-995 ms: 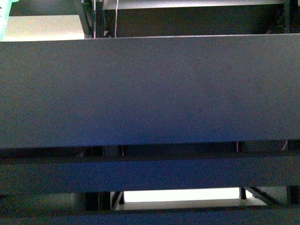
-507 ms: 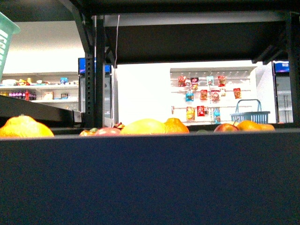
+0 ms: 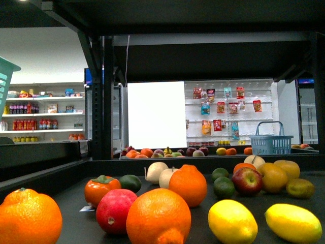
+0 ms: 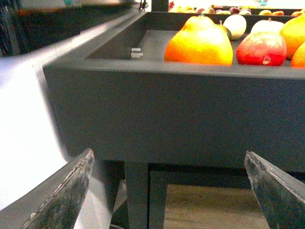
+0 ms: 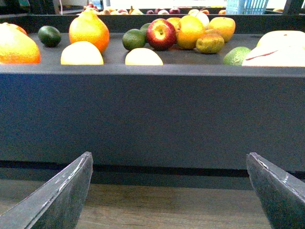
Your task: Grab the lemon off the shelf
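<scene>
- Lemon (image 3: 232, 221), near right on the bench (image 3: 106, 166): probably light, firm, waxy-slick; pinch across its middle.
- Left hand (image 4: 169, 191) and right hand (image 5: 169, 191) both gape empty.

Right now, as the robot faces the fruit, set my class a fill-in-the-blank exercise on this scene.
The left gripper and right gripper both have jaws ___.
On the shelf, the leftmost lemon lies just right of a large ___.
The basket at far right is ___.
Missing words: open; orange; blue.
</scene>
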Motion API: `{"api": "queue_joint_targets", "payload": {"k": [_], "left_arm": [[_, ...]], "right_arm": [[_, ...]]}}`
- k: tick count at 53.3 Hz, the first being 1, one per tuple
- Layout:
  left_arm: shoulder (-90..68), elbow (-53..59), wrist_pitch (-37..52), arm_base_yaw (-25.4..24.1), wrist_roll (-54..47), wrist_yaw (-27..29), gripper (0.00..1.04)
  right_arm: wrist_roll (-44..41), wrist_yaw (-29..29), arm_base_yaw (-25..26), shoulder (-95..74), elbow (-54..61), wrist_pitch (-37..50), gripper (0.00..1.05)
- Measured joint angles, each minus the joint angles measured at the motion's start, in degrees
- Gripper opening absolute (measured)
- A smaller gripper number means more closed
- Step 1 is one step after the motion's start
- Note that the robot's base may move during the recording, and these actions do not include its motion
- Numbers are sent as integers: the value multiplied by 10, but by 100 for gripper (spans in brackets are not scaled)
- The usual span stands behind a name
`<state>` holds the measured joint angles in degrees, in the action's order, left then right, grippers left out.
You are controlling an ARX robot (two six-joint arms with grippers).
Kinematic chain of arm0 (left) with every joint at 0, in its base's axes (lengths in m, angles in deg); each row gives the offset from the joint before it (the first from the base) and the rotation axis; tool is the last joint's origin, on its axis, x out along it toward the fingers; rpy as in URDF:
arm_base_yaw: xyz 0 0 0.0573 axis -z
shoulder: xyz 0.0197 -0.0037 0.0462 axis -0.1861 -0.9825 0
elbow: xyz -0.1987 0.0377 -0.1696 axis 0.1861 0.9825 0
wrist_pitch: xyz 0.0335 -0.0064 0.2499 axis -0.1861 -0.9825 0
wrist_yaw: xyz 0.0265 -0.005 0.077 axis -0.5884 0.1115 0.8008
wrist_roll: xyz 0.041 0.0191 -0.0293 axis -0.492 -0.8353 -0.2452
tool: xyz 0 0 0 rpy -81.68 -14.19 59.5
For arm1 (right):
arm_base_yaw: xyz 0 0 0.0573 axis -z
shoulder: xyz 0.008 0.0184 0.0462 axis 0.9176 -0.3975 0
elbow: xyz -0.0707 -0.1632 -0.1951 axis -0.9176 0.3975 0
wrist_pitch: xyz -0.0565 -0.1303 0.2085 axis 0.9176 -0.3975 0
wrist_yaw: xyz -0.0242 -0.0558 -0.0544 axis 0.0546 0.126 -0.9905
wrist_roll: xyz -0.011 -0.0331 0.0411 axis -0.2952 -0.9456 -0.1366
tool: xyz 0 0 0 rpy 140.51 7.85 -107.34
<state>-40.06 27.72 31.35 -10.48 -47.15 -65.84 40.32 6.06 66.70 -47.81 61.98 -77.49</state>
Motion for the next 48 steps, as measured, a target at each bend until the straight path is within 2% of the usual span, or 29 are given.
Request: {"api": "queue_joint_targets", "payload": {"k": [48], "left_arm": [[0, 0, 0, 0, 0, 0, 97]], "right_arm": [[0, 0, 0, 0, 0, 0, 97]]}}
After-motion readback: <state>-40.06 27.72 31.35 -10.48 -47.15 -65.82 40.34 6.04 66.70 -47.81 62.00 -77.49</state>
